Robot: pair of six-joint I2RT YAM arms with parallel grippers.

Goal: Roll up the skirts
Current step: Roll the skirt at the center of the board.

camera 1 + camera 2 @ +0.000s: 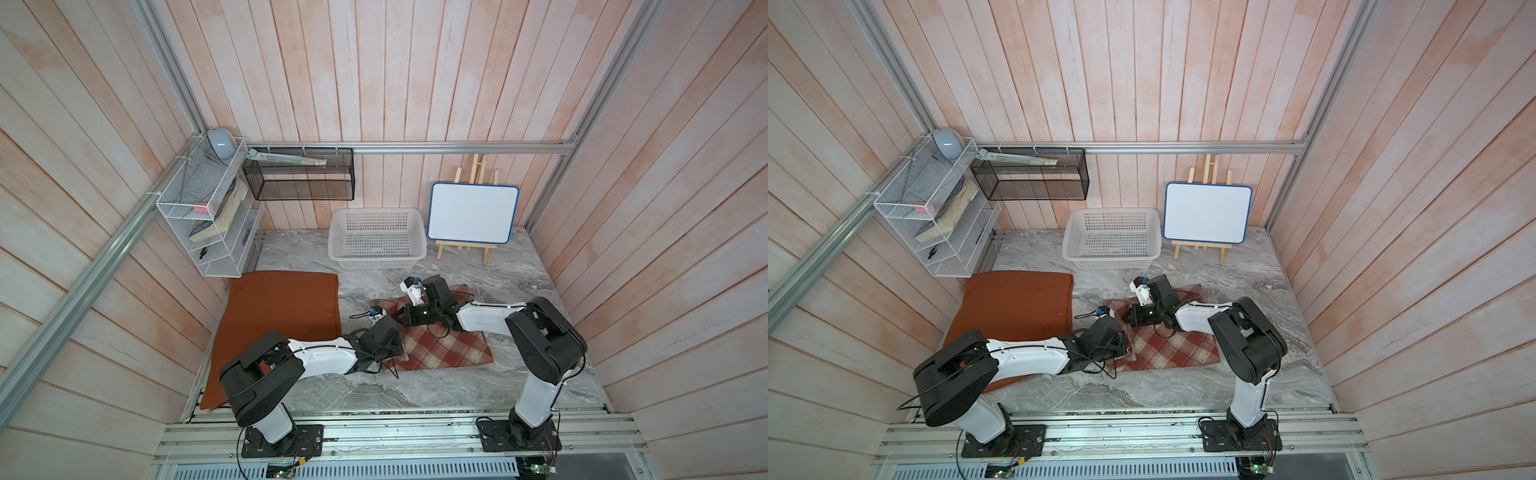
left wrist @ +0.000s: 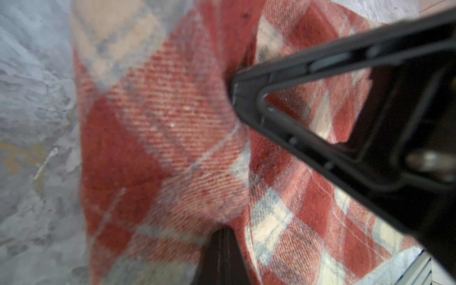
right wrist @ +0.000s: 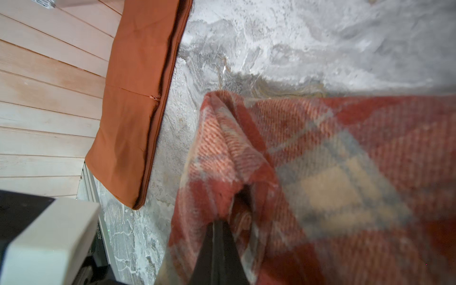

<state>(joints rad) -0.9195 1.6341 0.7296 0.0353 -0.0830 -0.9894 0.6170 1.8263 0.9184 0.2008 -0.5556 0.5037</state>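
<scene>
The red-and-cream plaid skirt (image 1: pixel 449 349) (image 1: pixel 1177 349) lies on the marble table between the arms, and its left edge is lifted into a fold (image 3: pixel 232 153). My left gripper (image 2: pixel 220 233) is shut, pinching that plaid fabric (image 2: pixel 160 138) at its tips. Close beside it, my right gripper (image 3: pixel 217 224) is shut on the same folded edge. Its black finger (image 2: pixel 249 98) reaches into the left wrist view. In a top view both grippers (image 1: pixel 394 329) (image 1: pixel 402 320) meet over the skirt's left side, fingertips hidden. The rust-orange skirt (image 1: pixel 274 320) (image 3: pixel 133 98) lies flat at the left.
A white perforated basket (image 1: pixel 376 239) stands behind the plaid skirt, and a small whiteboard on an easel (image 1: pixel 473 214) stands to its right. A white wire shelf (image 1: pixel 208 208) and a black mesh basket (image 1: pixel 299 178) hang at the back left. Wooden walls close in three sides.
</scene>
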